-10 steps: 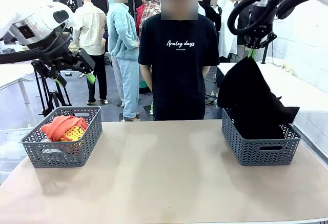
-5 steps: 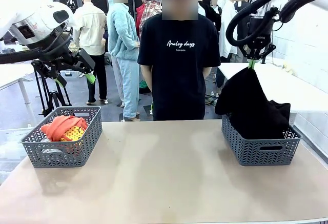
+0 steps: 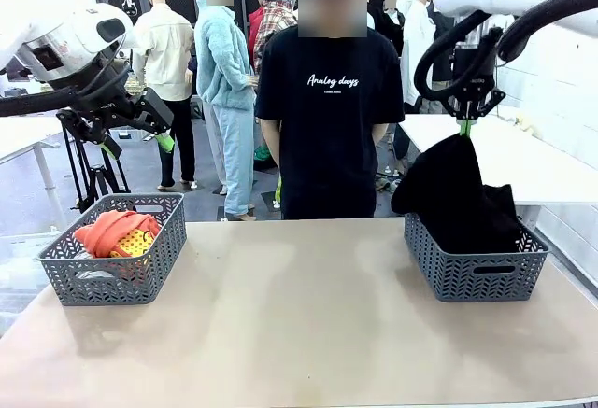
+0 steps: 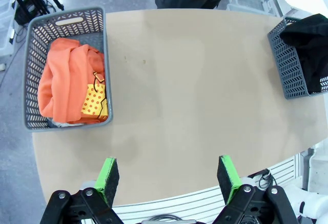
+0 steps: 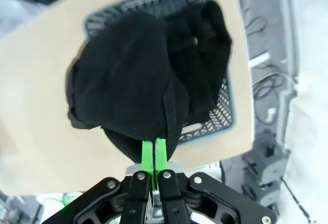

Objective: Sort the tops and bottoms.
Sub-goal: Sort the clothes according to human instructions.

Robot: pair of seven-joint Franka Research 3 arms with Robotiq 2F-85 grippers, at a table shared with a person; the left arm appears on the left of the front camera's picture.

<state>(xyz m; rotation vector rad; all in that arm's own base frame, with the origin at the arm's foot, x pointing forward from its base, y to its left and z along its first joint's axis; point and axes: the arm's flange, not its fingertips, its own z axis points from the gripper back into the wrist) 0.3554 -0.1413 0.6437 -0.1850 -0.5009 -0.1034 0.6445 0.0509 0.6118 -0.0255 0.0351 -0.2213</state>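
Black bottoms [image 3: 455, 193] hang from the right gripper [image 3: 464, 128] at about 2 o'clock in the front view, above the right grey basket [image 3: 475, 268]. The lower part of the garment sags into that basket, and part of it drapes over the basket's left rim. The right gripper's 2 green pads are pressed together on a pinch of the black fabric at the top of the bundle; the right wrist view shows them clamped with cloth [image 5: 148, 80] spreading out beyond them over the basket [image 5: 215, 116].

At 9 o'clock on the tan table [image 3: 299, 324] stands the left grey basket [image 3: 117, 273]. In it lies the orange top [image 3: 112, 229] with its yellow spotted patch.

The left gripper [image 3: 140, 142] hovers high at 10 o'clock, above and to the near side of the left basket, holding nothing. In the left wrist view its green fingers [image 4: 107, 175] stand wide apart over the table's near edge, with the orange top [image 4: 66, 83] at 10 o'clock.

A person in a black T-shirt [image 3: 327, 119] stands at the far side of the table, at 12 o'clock.
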